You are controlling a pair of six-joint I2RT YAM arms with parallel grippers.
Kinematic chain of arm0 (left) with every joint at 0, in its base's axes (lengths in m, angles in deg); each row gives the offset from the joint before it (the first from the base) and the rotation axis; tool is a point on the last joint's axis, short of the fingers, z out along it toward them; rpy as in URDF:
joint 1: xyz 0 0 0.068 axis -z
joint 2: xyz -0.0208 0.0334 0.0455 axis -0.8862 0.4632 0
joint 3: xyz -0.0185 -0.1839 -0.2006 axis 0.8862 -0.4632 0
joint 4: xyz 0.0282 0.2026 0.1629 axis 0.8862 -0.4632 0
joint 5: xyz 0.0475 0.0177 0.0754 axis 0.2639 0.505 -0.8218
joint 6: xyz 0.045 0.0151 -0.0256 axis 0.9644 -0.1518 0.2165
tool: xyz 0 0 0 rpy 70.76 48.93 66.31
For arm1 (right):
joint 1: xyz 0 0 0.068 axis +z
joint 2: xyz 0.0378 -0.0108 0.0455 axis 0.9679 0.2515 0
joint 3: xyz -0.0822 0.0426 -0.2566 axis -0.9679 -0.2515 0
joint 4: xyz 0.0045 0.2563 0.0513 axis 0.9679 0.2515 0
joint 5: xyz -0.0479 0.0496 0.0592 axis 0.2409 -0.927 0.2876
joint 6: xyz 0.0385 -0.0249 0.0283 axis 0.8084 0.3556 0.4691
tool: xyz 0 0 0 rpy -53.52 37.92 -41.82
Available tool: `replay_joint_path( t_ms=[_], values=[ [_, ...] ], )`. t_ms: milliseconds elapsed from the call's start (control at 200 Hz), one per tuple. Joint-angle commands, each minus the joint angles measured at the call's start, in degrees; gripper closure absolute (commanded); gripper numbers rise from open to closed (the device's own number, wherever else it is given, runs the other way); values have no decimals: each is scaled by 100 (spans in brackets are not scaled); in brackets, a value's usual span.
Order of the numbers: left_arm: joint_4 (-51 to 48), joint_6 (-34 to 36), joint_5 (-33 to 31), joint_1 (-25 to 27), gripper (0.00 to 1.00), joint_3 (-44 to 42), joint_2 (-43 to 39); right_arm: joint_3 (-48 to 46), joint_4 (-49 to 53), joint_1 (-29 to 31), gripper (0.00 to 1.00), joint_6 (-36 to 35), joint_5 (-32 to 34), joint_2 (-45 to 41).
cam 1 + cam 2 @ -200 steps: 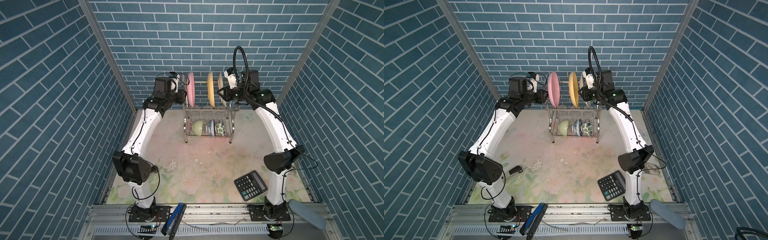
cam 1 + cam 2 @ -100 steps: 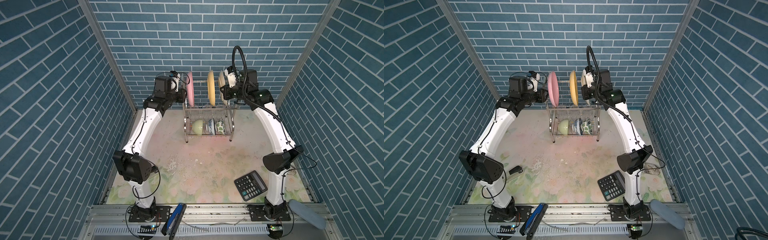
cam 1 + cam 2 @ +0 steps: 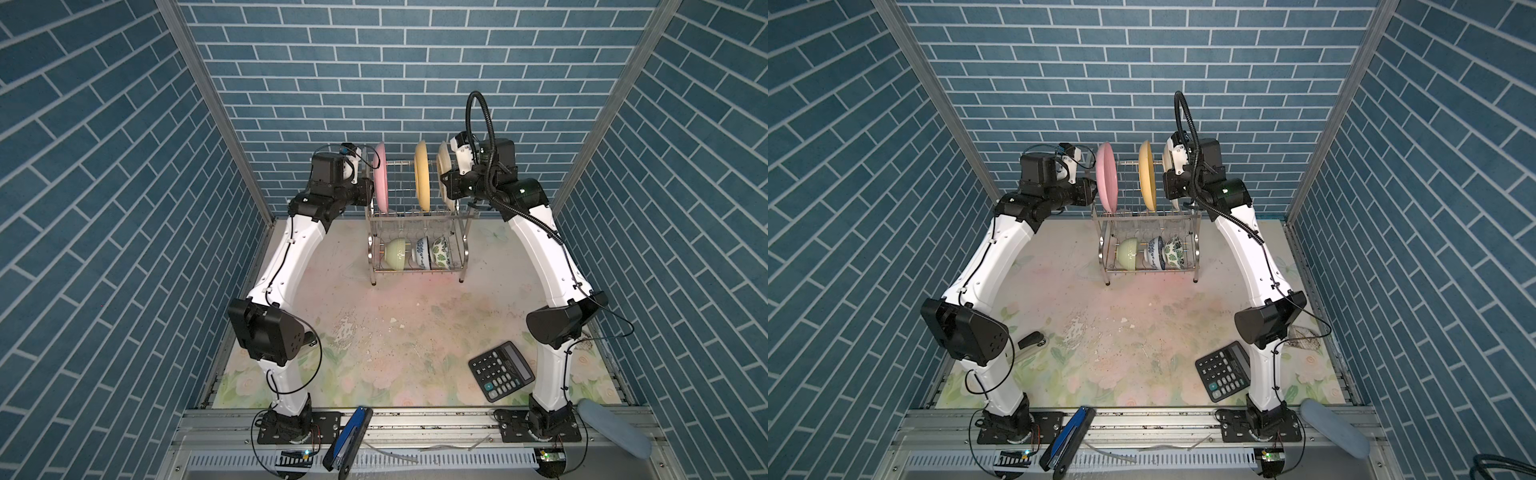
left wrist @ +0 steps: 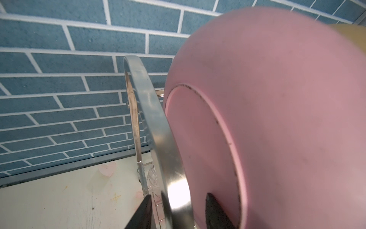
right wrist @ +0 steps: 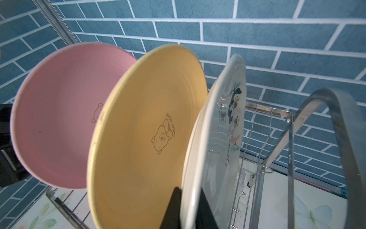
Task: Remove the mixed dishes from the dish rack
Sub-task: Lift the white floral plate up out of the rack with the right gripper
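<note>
Cream plate (image 5: pixel 217 138) is standing on edge in the top tier of the dish rack (image 3: pixel 415 215), in the last slot at the right arm's end. It is just beside the yellow plate (image 5: pixel 150 128), and the pink plate (image 4: pixel 277 99) is sitting at the far end. Right fingers (image 5: pixel 174 210) are pinching the cream plate's rim, closed down on it, with one finger in the narrow gap toward the yellow plate. Left fingers (image 4: pixel 142 214) are sitting partly open, straddling the arched side frame (image 4: pixel 154 128) with gaps showing on both sides and gripping nothing. One is lying close against the pink plate's underside, contact unclear.

Risks, as I'm judging it:
- The grip is taking only a thin glossy rim, so the plate could be pivoting or slipping on the lift.
- Any tilt would be knocking the yellow plate.
- A rim snagging the wires would be dragging the rack, and the left fingers aren't clamping it.

Orientation: the disc is standing upright, printed face looking toward the right arm's side, back facing the yellow plate. Round, so no real long axis. The thin axis is running along the rack's row, left to right in both top views.
</note>
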Motion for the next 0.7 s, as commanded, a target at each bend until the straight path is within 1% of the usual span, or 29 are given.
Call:
replay_joint_path(
  t_ms=[0,120,300,545,695],
  values=[
    [24,1,42,11,55,167,99,-148,-226,69,100,280,-373,-233],
    [6,-2,42,11,55,165,99,-121,-274,86,100,293,-468,-341],
    [-3,-24,33,11,55,149,67,-62,-352,85,100,176,-433,-441],
    [-23,36,-37,11,55,75,-35,268,-360,90,100,161,-559,-327],
    [-46,44,-20,11,55,91,-22,505,-370,92,100,21,-550,-334]
  ],
)
